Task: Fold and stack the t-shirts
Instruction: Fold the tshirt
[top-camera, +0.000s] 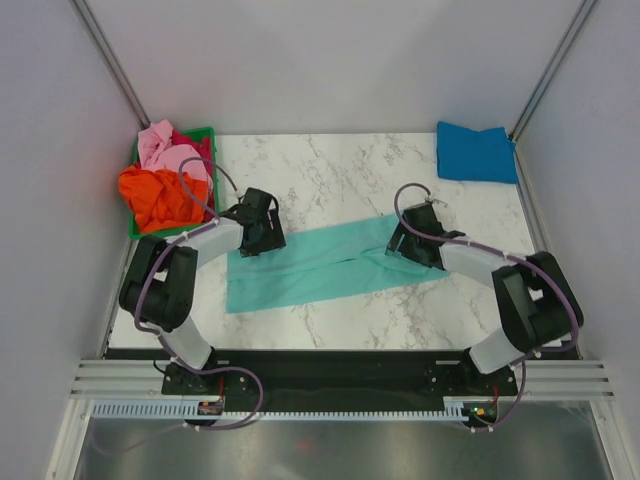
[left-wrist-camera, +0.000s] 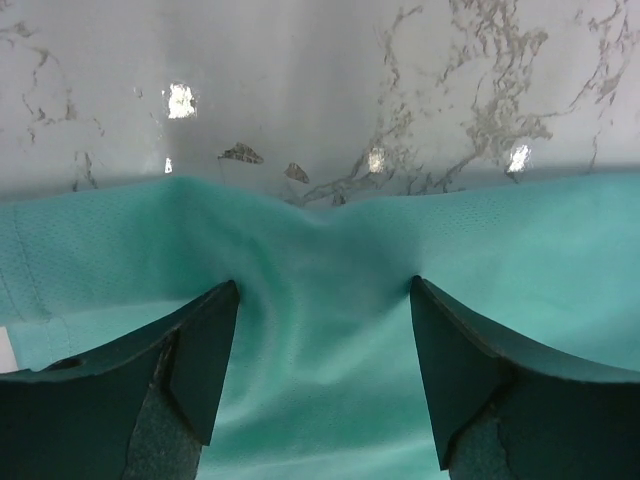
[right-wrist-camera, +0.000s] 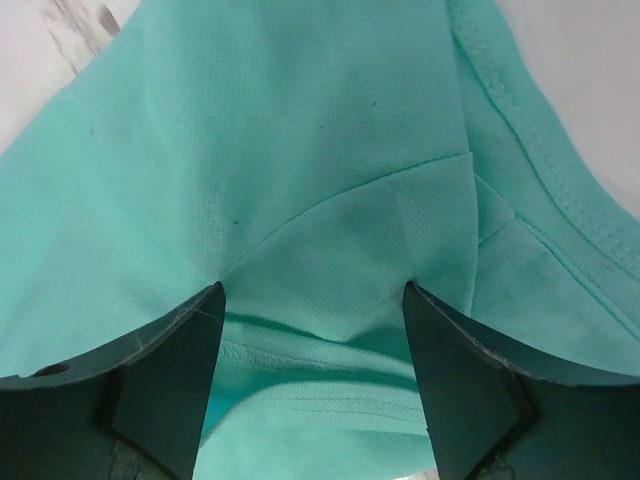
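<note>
The mint-teal t-shirt (top-camera: 320, 262) is stretched crosswise on the desk (top-camera: 330, 170). Its ends are straddled by the left pincer (left-wrist-camera: 325, 320) and right pincer (right-wrist-camera: 313, 325), both wide open, seemingly gripping nothing.

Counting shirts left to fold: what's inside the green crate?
An orange shirt, a pink shirt and a red shirt, piled together. They cover the crate floor, so anything underneath is hidden.

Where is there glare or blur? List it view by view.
Left wrist: bright glare spots on the marble table; its fingers dark, slightly soft. Right wrist: even light, mint-teal t-shirt weave sharp. Top external: evenly lit, sharp throughout.
</note>
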